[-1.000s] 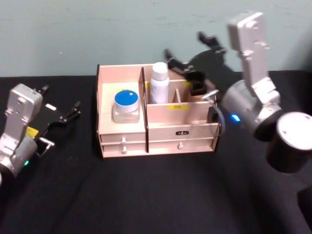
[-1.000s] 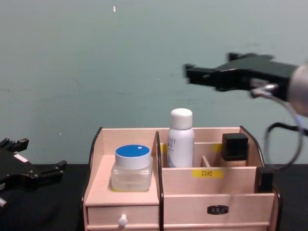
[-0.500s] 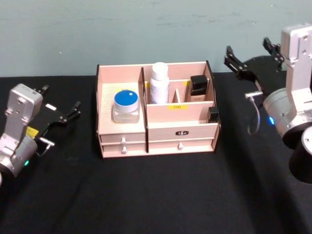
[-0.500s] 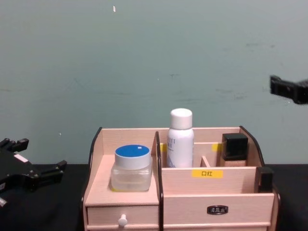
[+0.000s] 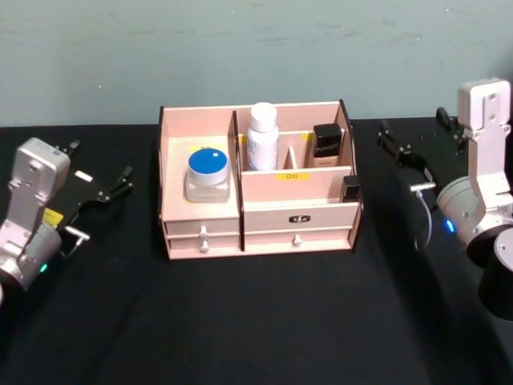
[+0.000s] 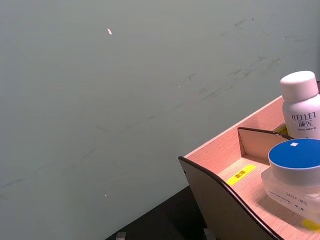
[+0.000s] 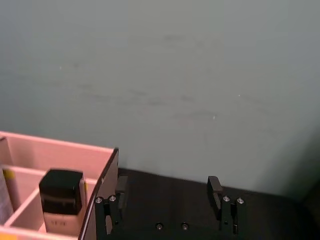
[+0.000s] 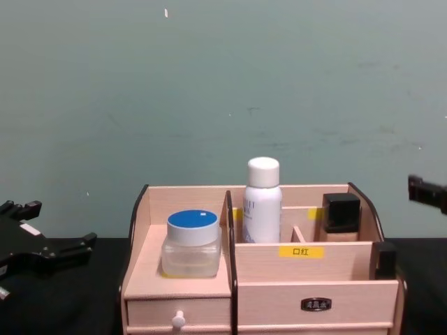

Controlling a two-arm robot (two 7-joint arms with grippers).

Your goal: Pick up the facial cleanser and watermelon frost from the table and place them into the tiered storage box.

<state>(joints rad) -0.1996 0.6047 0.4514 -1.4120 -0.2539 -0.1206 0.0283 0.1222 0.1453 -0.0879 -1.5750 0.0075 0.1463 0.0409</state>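
Standing near the black desk's [image 5: 256,321] back edge: light wooden tiered storage box [image 5: 300,212] | left gripper [image 5: 100,188]: spread, empty, left edge | right gripper [image 5: 421,136]: spread, empty, right edge

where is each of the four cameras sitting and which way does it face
Head view: high on the robot, facing forward and down at the storage box on the black table; left gripper and right gripper flank it, both open.
Chest view: lower, facing across the table at the box front and green wall; gripper tips show at both edges.
Left wrist view: beside the box's left end, facing the blue-lidded jar and white bottle.
Right wrist view: beside the box's right end, facing the wall over its own fingers.
Head and chest share box, jar, bottle.
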